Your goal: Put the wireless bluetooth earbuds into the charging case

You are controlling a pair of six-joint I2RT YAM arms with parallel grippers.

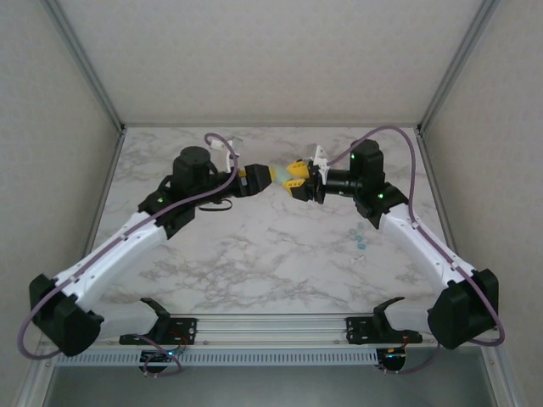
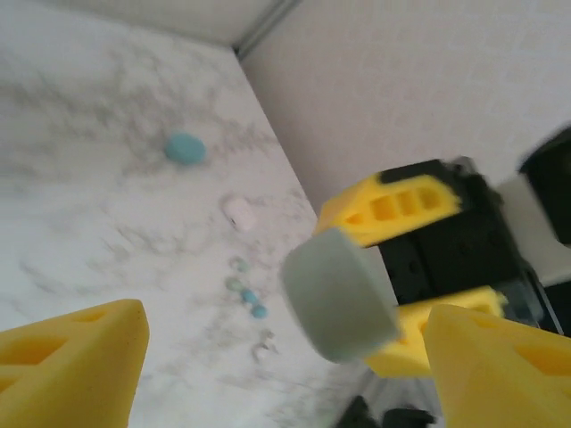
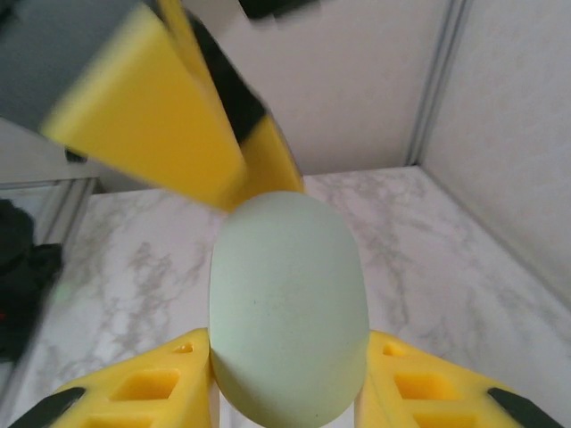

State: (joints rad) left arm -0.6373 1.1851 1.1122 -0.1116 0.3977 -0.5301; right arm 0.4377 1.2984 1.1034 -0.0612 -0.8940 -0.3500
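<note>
**Case held aloft in the right jaws, earbuds waiting on the worktop**

The marble worktop [image 1: 254, 254] carries only the small parts. The work itself goes on above it. The left arm [image 1: 127, 246] and right arm [image 1: 416, 237] reach inward so that their jaws meet nose to nose over the far middle. That posture suggests a hand-over or a two-handed try at the lid, since a hinged shell is hard to open with one pair of jaws.

The right jaws are clamped on the case [image 3: 287, 294], pressing its two sides, with a pale green face turned to the wrist camera. The left jaws stand wide apart, one tip on either side of the case, touching it nowhere that can be seen (whether they are about to close on it cannot be told).

The case hangs clear of the worktop, so nothing can go in yet.

Below, toward the right arm's side, lie three smaller things:
- a teal oval [image 2: 185, 147], farthest off
- a white piece [image 2: 239, 212], nearer
- the earbuds [image 2: 250, 296], two teal dots just beside each other

No hinge or seam of the case can be made out, so shut or ajar cannot be judged. From above, the case is a bright smear between yellow tips. What the teal oval is stays unclear. A few glassy specks near the earbuds are too small to name.
</note>
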